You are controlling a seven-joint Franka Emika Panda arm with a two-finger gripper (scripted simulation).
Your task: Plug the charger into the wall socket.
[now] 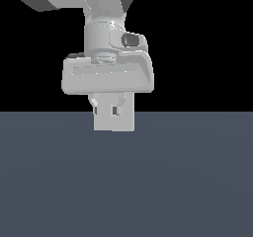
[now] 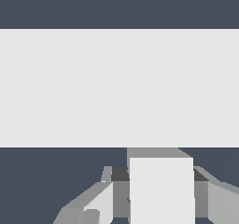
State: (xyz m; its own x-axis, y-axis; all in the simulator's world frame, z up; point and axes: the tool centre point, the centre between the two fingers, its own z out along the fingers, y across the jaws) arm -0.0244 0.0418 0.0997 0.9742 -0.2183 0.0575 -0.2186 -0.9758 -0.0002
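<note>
The charger (image 1: 114, 118), a small white block, hangs gripped in the pincer (image 1: 106, 107) above the dark grey desk (image 1: 126, 181). The arm points straight down, wrist housing level. In the wrist view, the wall socket (image 2: 70, 87) fills the frame as a pale plate.

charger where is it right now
The charger hangs between the gripper fingers near the middle of the exterior view, above the dark floor.

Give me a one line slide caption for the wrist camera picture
Wrist view: the claw holds the white charger facing the broad pale wall socket plate.
</note>
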